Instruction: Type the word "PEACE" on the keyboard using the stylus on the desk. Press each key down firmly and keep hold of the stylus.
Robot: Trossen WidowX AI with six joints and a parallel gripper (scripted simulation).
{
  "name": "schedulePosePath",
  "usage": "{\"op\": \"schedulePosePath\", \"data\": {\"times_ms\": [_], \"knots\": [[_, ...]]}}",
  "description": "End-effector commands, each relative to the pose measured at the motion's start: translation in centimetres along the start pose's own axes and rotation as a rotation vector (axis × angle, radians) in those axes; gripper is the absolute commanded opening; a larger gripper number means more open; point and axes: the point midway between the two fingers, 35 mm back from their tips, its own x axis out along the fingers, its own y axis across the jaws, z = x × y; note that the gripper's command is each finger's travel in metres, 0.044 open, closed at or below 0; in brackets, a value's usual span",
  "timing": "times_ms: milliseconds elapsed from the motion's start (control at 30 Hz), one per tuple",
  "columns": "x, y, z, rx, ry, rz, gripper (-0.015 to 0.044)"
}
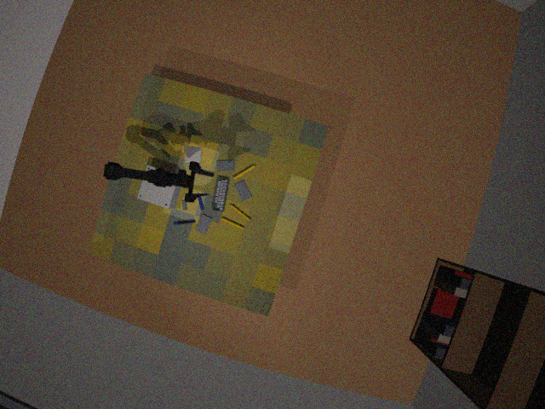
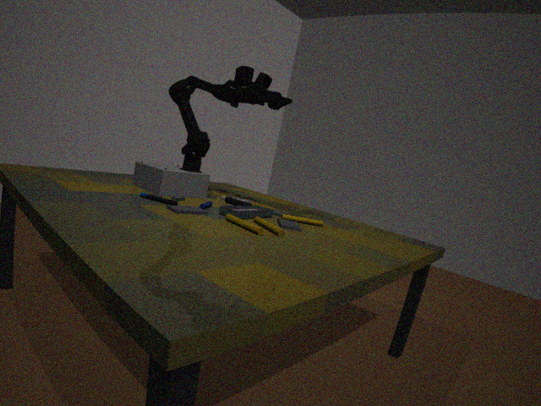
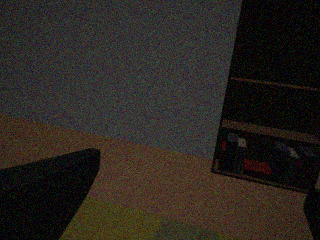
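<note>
Dim grain blurs the keys; the wrist view crops both fingers. The gripper (image 1: 210,184) (image 2: 290,101) (image 3: 199,178) hangs wide apart, high above the bench (image 1: 220,259) (image 2: 218,262) (image 3: 115,217). The keyboard (image 1: 220,193) (image 2: 247,212) lies well inside its edges; which pen is the stylus, I cannot tell.

One keyboard (image 1: 220,193) (image 2: 248,211), three yellow sticks (image 1: 244,170) (image 2: 302,220), one robot arm (image 1: 149,175) (image 2: 188,115), one tall shelf unit (image 1: 473,323) (image 3: 270,131)

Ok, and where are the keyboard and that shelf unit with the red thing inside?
keyboard (image 1: 220,193) (image 2: 245,211): top view, its keys; exterior view, its near side.
shelf unit (image 1: 473,323) (image 3: 270,131): top view, a board; wrist view, a shelf board.
</note>
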Motion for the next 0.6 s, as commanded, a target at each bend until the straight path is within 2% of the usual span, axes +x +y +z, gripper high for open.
{"op": "schedulePosePath", "data": {"times_ms": [0,67,300,500,567], "knots": [[0.2,0.0,-0.2,0.001,0.011,0.0,0.0414],[1.3,0.2,-2.1,0.005,0.1,0.004,0.0361],[4.9,1.1,-13.1,0.023,0.581,0.011,0.0177],[4.5,1.8,-22.5,0.024,0.996,0.002,0.002],[3.7,2.0,-25.4,0.021,1.134,-0.005,0.0]]}}
